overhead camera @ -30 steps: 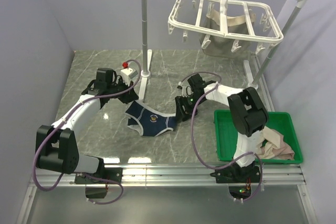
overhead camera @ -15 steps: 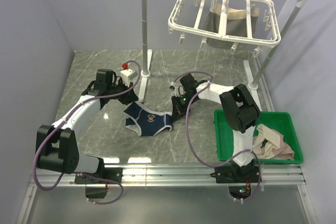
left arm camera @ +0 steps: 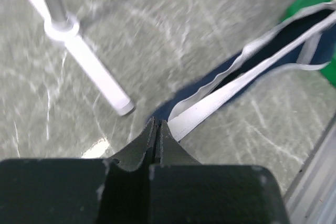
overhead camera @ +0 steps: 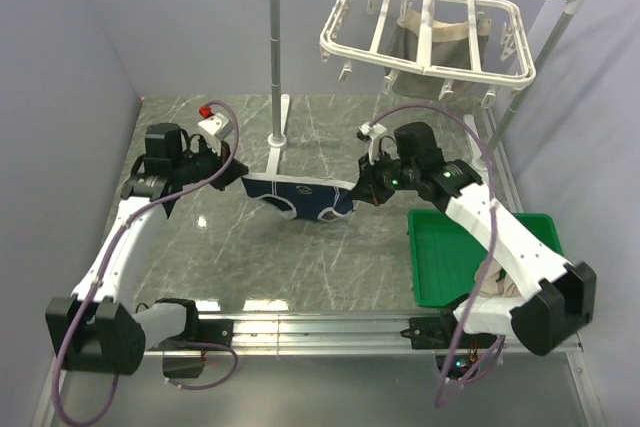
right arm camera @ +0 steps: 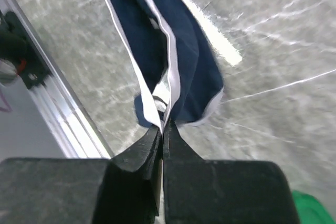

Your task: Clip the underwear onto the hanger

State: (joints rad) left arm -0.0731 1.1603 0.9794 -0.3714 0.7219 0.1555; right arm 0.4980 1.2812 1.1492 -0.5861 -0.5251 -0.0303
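Note:
The navy underwear [overhead camera: 300,197] with white piping hangs stretched above the table between both arms. My left gripper [overhead camera: 238,179] is shut on its left waistband corner, and the white band [left arm camera: 220,100] runs away from the jaws in the left wrist view. My right gripper [overhead camera: 358,190] is shut on the right corner; the right wrist view shows the blue cloth [right arm camera: 181,51] dangling from its closed jaws. The white hanger [overhead camera: 425,32] hangs from the rail at the back, above and behind the right arm, with an olive-grey garment [overhead camera: 420,57] under it.
A white pole stand [overhead camera: 274,67] with a grey crossbar rises just behind the underwear; its foot [left arm camera: 97,74] lies near the left gripper. A green bin [overhead camera: 440,262] sits at the front right, with beige cloth [overhead camera: 490,282] inside, partly hidden by the right arm.
The right gripper closed on the underwear's right corner. Both arms rose, lifting the underwear off the table and pulling it taut.

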